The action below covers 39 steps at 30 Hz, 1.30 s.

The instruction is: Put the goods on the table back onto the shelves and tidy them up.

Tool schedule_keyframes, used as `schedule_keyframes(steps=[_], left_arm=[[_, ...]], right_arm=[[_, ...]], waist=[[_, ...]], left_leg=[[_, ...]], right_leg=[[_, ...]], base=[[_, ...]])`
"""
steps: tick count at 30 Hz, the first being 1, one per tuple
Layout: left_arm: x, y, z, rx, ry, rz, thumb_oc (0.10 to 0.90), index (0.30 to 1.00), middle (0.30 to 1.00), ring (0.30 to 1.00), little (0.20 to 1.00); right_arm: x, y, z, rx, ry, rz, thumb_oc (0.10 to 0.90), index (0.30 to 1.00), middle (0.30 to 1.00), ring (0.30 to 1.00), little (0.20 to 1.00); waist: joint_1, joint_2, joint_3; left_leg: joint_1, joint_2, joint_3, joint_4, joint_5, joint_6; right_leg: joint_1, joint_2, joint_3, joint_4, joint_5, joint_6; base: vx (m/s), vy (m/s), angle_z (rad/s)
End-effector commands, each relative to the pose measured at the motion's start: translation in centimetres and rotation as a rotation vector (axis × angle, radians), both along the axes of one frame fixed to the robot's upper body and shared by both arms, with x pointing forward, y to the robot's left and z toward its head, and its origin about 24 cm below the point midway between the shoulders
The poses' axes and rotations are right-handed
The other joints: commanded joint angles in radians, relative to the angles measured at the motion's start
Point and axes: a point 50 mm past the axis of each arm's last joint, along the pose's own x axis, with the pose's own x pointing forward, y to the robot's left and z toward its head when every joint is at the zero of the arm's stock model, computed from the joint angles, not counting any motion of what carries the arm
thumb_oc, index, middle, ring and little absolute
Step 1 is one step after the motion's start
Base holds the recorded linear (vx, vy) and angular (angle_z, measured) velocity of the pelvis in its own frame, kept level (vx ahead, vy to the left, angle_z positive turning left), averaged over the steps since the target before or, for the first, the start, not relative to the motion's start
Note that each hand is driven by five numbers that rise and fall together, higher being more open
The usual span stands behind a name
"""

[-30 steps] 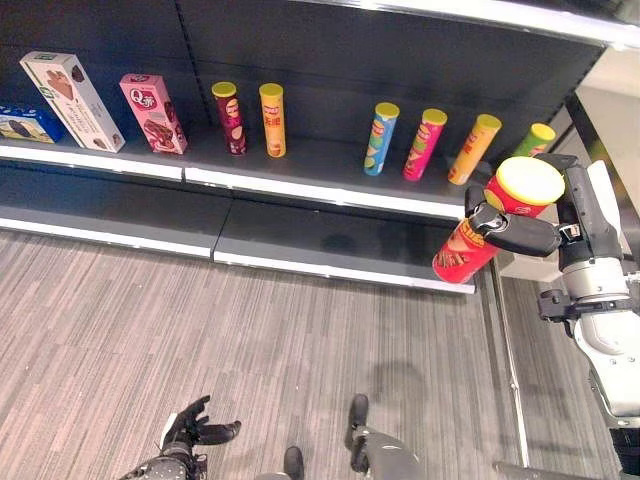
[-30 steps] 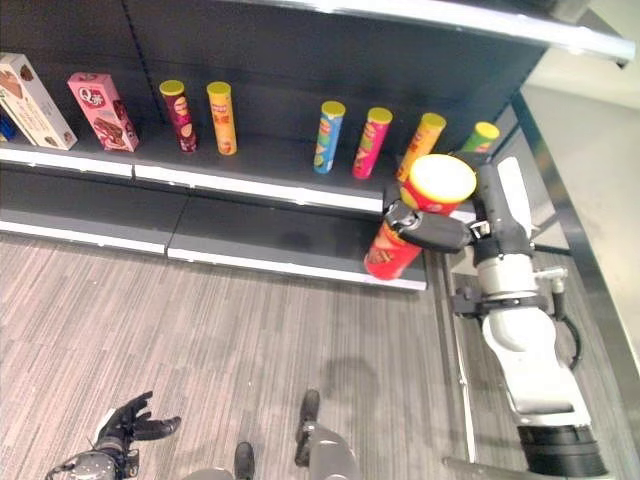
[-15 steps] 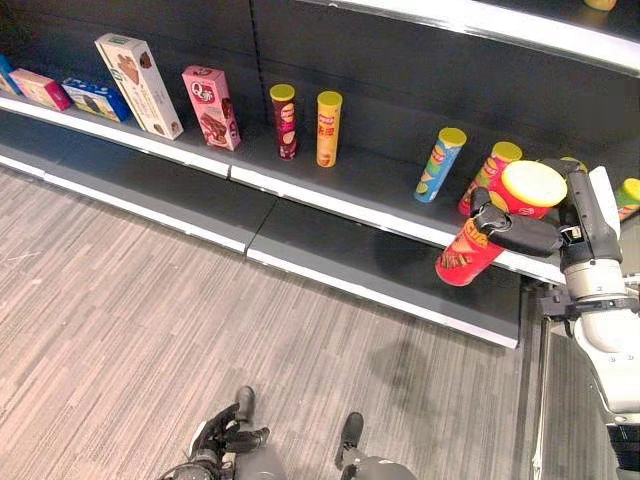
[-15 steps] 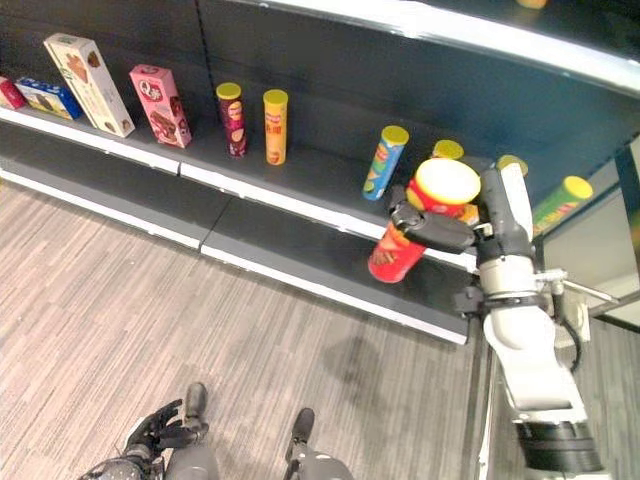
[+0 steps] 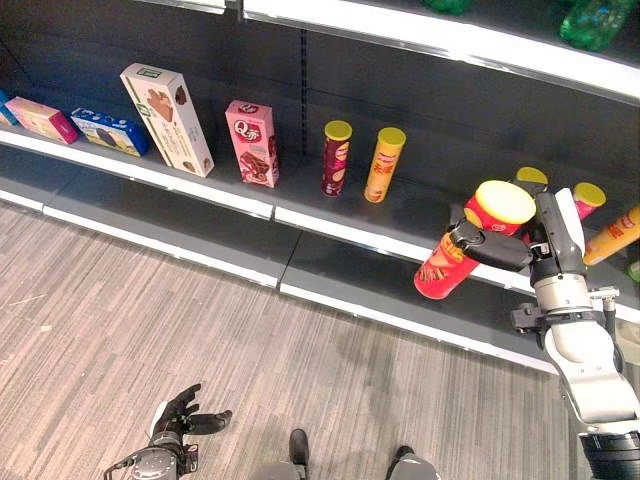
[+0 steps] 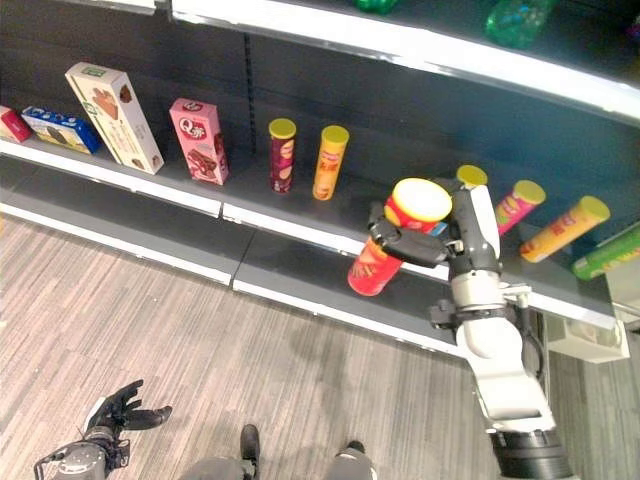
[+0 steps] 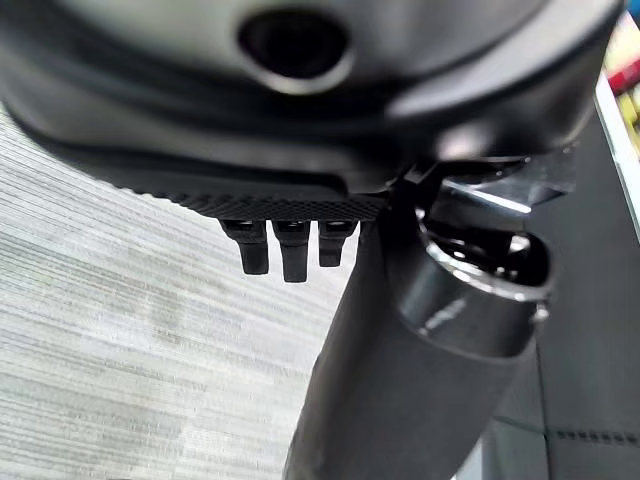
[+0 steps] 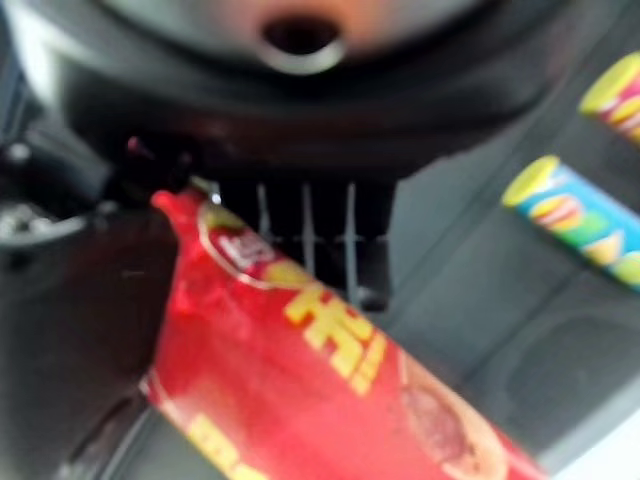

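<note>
Whole view has panned since a second ago: camera move, shelf goods not shifted. Right robot hand (image 5: 505, 248) still curled round red can (image 5: 462, 242), tilted, held before middle shelf (image 5: 400, 215), not yet placed. Left robot hand (image 5: 180, 416) low, fingers relaxed, empty.
</note>
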Motion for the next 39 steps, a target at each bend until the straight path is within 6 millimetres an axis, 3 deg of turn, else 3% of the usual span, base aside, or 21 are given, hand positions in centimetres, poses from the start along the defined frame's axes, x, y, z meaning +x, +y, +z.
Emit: schedule_keyframes(steps=[1,5,12,16,22,26,39], left_arm=[[1.6,-0.7,1.4,-0.005,-0.119,-0.051,0.800,0.900,0.900,0.900,0.900],[2.4,-1.4,1.6,-0.001,-0.131,-0.092,0.800,0.900,0.900,0.900,0.900],[1.8,-2.8,0.6,-0.024,-0.103,-0.084,0.800,0.900,0.900,0.900,0.900],[1.7,-3.0,0.5,-0.002,-0.101,-0.085,0.800,0.900,0.900,0.900,0.900],[1.3,-2.8,0.3,0.020,-0.093,-0.059,0.800,0.900,0.900,0.900,0.900],[1.5,-2.8,0.4,0.032,-0.104,-0.059,0.800,0.900,0.900,0.900,0.900],[4.8,-2.6,3.6,0.093,-0.292,-0.097,0.800,0.900,0.900,0.900,0.900]], right_arm=[[-0.8,-1.2,7.3,-0.041,-0.334,-0.034,0.400,0.300,0.300,0.300,0.300],[-0.9,-1.2,6.4,-0.067,-0.313,-0.071,0.400,0.300,0.300,0.300,0.300],[0.0,-0.5,6.3,0.032,-0.425,-0.206,0.400,0.300,0.300,0.300,0.300],[0.8,-1.6,7.9,0.079,-0.545,-0.363,0.400,0.300,0.300,0.300,0.300],[0.9,-3.9,9.8,0.164,-0.666,-0.533,0.400,0.300,0.300,0.300,0.300],[0.7,-4.8,10.2,0.182,-0.702,-0.599,0.400,0.300,0.300,0.300,0.300],[-0.4,-8.9,15.3,0.022,-0.819,-0.868,0.400,0.300,0.300,0.300,0.300]], waist=[[-0.025,-0.016,0.010],[-0.041,-0.034,0.022],[-0.028,0.018,0.041],[0.003,0.055,0.074],[0.038,0.085,0.114],[0.045,0.095,0.130],[0.061,0.130,0.185]], left_leg=[[-0.018,0.062,-0.041,0.023,-0.087,-0.102],[-0.039,0.057,-0.099,0.062,-0.112,-0.111],[-0.091,0.114,-0.166,0.059,-0.085,-0.137],[-0.124,0.118,-0.185,0.035,-0.054,-0.152],[-0.166,0.116,-0.203,0.007,-0.024,-0.165],[-0.187,0.112,-0.213,-0.003,-0.013,-0.170],[-0.290,0.101,-0.241,-0.008,0.011,-0.186]], right_leg=[[0.021,0.045,0.075,-0.145,0.061,0.040],[0.015,0.051,0.124,-0.205,0.102,0.054],[0.007,0.066,0.034,-0.163,0.057,0.024],[-0.010,0.065,0.006,-0.164,0.049,0.022],[-0.031,0.057,-0.015,-0.177,0.050,0.026],[-0.039,0.052,-0.024,-0.185,0.052,0.030],[-0.127,0.044,-0.022,-0.170,0.052,0.035]], base=[[0.15,-0.155,0.24],[0.12,-0.218,0.63],[0.07,-0.151,0.42],[0.01,-0.033,0.29],[0.00,-0.016,0.17],[0.01,-0.010,0.19],[0.01,-0.039,0.05]])
